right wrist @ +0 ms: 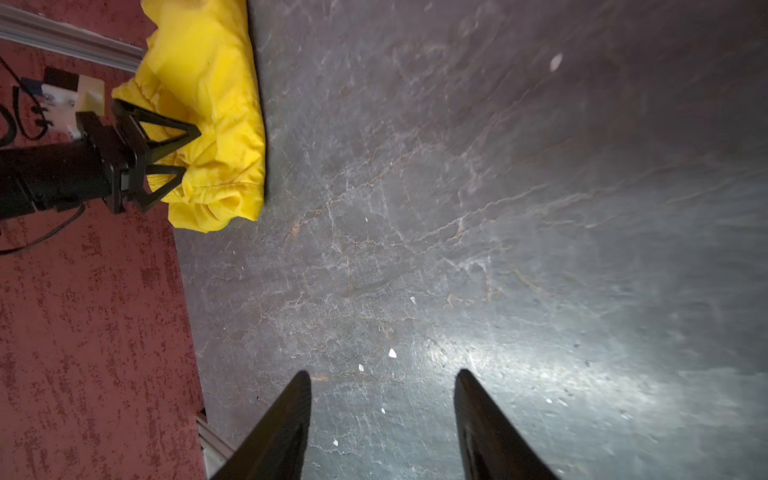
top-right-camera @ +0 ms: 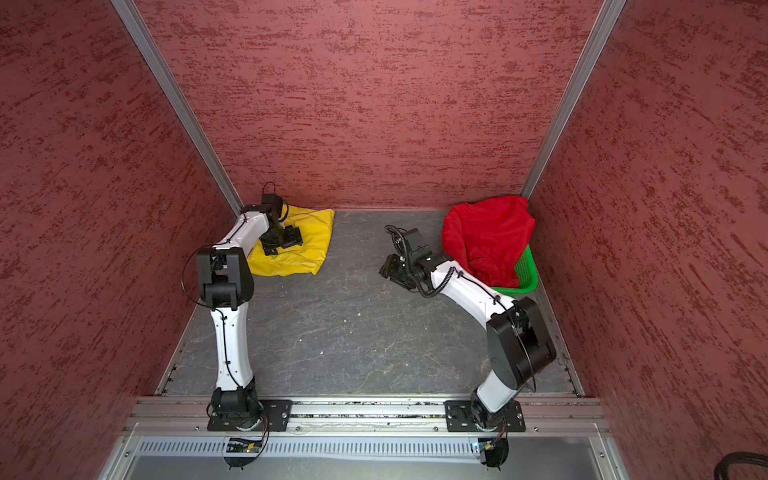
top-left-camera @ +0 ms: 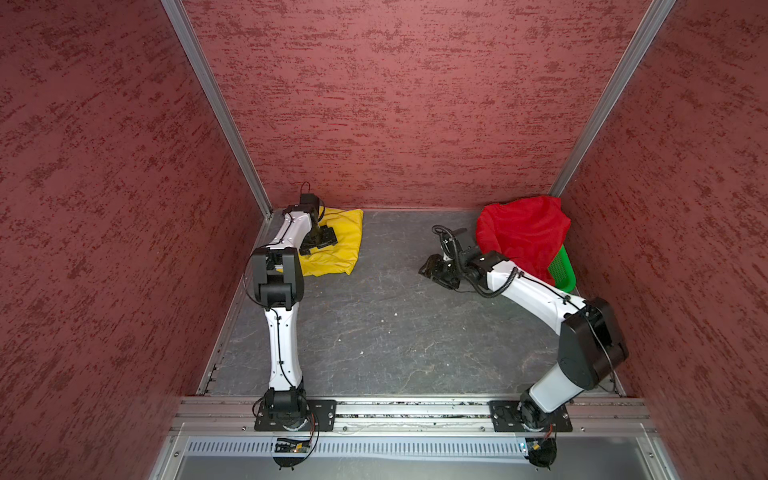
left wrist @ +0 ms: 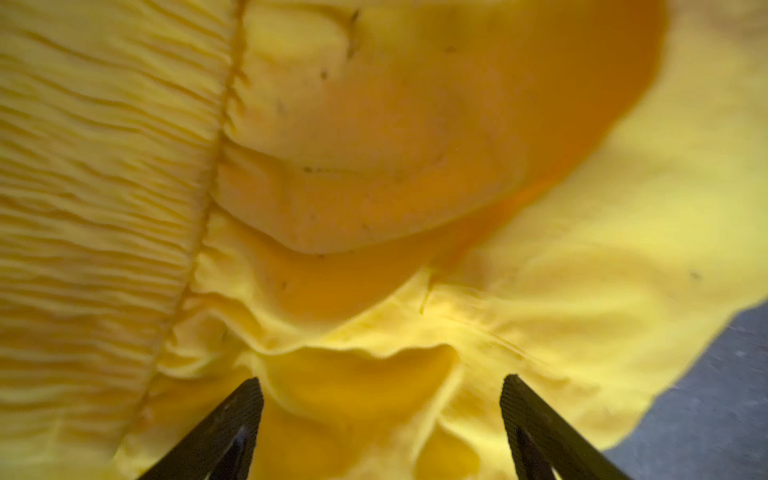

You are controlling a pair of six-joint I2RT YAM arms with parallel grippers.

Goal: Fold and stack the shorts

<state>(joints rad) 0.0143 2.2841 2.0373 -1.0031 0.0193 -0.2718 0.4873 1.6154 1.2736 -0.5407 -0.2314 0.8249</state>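
Upper left in a top view: yellow shorts (top-left-camera: 338, 259) on table (top-left-camera: 374, 332), my left gripper (top-left-camera: 322, 241) spread over them. Upper right: red shorts (top-left-camera: 523, 232) draped over green basket (top-left-camera: 564, 270); my right gripper (top-left-camera: 430, 272) spread nearby.

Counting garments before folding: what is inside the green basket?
The red shorts are heaped in the green basket, hiding most of it. Whatever lies beneath them is covered and cannot be seen.

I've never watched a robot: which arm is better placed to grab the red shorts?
Likely right: the open right gripper hangs near the red shorts; the left gripper is far off, over the yellow shorts.
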